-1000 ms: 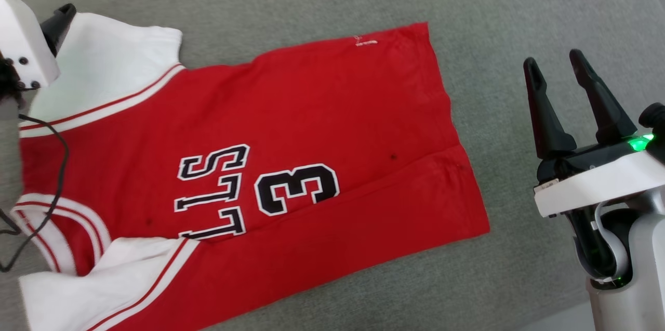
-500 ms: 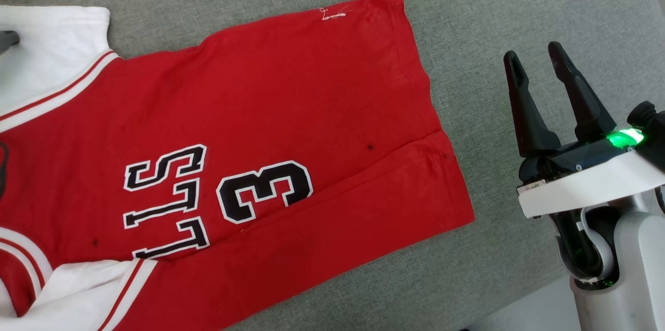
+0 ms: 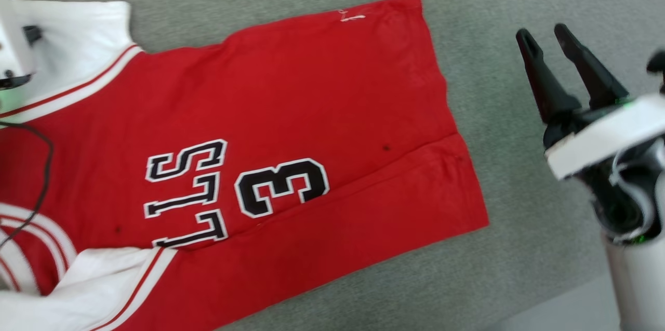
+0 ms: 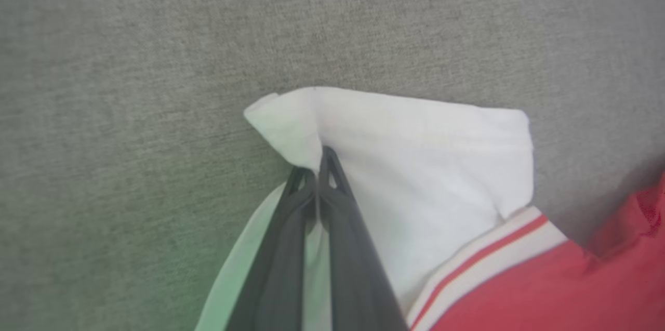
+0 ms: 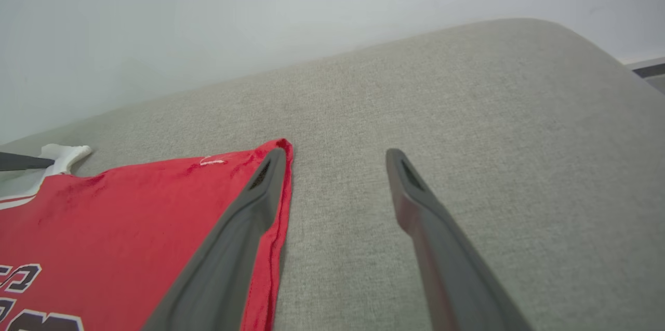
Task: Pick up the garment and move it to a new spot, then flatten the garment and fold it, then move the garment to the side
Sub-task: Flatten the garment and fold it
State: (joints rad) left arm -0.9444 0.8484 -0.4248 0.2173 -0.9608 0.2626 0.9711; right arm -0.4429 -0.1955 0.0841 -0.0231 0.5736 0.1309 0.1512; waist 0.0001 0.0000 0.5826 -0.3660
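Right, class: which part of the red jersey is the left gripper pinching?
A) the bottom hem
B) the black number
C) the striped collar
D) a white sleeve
D: the left wrist view shows the left gripper shut on the edge of the white sleeve of the garment.

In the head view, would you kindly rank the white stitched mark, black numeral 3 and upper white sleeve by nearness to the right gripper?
1. White stitched mark, top centre.
2. Black numeral 3, middle.
3. Upper white sleeve, far left.
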